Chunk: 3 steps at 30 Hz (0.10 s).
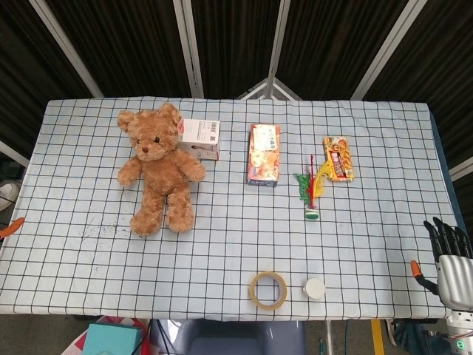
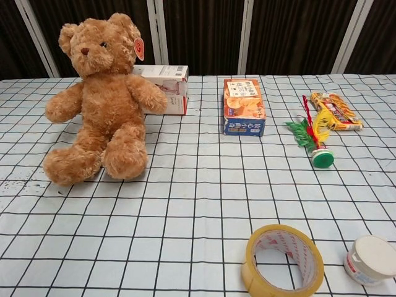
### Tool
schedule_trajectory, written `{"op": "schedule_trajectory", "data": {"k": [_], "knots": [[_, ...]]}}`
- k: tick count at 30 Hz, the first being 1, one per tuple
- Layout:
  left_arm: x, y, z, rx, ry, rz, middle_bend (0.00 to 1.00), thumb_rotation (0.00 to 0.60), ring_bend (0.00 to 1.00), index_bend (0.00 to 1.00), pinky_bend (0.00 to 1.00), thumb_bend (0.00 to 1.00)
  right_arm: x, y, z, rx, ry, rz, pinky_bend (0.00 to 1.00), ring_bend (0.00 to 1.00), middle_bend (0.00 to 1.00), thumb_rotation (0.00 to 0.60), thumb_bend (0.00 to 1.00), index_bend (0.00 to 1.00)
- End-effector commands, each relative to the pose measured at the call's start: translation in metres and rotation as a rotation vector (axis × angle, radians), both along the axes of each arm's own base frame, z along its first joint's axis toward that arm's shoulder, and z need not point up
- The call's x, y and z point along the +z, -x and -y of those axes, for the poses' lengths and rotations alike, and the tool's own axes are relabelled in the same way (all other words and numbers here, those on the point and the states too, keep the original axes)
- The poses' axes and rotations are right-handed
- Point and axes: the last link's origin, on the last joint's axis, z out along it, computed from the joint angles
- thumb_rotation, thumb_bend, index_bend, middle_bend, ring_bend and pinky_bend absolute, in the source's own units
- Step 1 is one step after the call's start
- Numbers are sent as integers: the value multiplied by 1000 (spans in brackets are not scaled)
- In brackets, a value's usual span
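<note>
Fingers [image 1: 443, 235] of right hand [image 1: 448, 260] spread, holding nothing, off the table [image 1: 384, 244] edge; left hand barely visible, can't tell; white tub [image 1: 315, 288] nearest, just right of tape roll [image 1: 267, 290]; probably light, rigid; grip its sides.

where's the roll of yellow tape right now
The roll of yellow tape lies flat near the front edge of the checked table, just left of the small white round tub; the chest view shows it bottom right.
</note>
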Motion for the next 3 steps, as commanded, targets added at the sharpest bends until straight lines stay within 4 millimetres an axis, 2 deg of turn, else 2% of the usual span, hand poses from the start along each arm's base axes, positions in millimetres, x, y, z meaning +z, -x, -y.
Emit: {"op": "schedule_trajectory", "data": {"k": [1, 3], "knots": [[-13, 5, 1, -11, 31, -5, 161, 600, 0, 235, 31, 254, -1, -1, 0, 2, -2, -6, 0, 87, 64, 600, 367, 107], [-16, 7, 1, -10, 45, -29, 160, 600, 0, 236, 31, 254, -1, -1, 0, 2, 0, -5, 0, 87, 64, 600, 367, 107]]}}
